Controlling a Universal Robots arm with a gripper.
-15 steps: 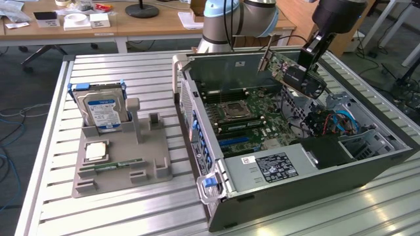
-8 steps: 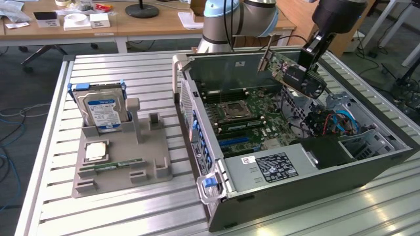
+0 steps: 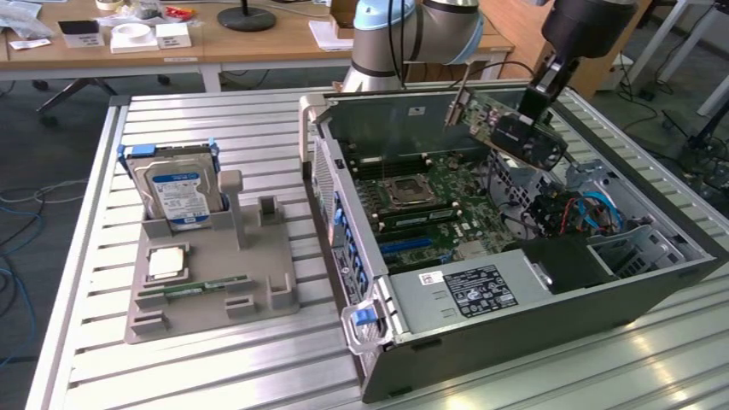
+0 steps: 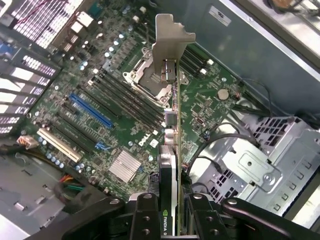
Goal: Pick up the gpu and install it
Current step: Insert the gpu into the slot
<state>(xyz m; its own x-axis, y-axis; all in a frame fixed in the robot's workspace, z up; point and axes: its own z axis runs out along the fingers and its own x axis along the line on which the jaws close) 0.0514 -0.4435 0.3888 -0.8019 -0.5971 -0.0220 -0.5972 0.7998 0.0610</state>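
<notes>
- gpu [image 3: 515, 130] is up in the air, folks, hanging over the open computer case [image 3: 535, 333] and clear of everything beneath it.
- Jaws are clamped on the gpu at the end away from its silvery bracket [image 4: 171, 37]. In the wrist view the card runs edge-on between them, so they squeeze its two flat faces. That looks like a way to leave its edges free.
- Card sits tilted in the exterior view, with the bracket end toward the exterior view's left. My read is that it's being angled for the way in, not dropped flat.
- Underneath lies the motherboard [image 4: 125, 105], with its blue slot [image 4: 90, 110] and processor socket [image 4: 150, 75] exposed. The card touches neither, so it is not seated yet.
- Over on the exterior view's left, a grey holder [image 3: 211, 295] on the tabletop [image 3: 228, 376] props the hard drive [image 3: 177, 184] upright, with a green memory stick [image 3: 205, 286] lying flat. Both are well apart from the action.
</notes>
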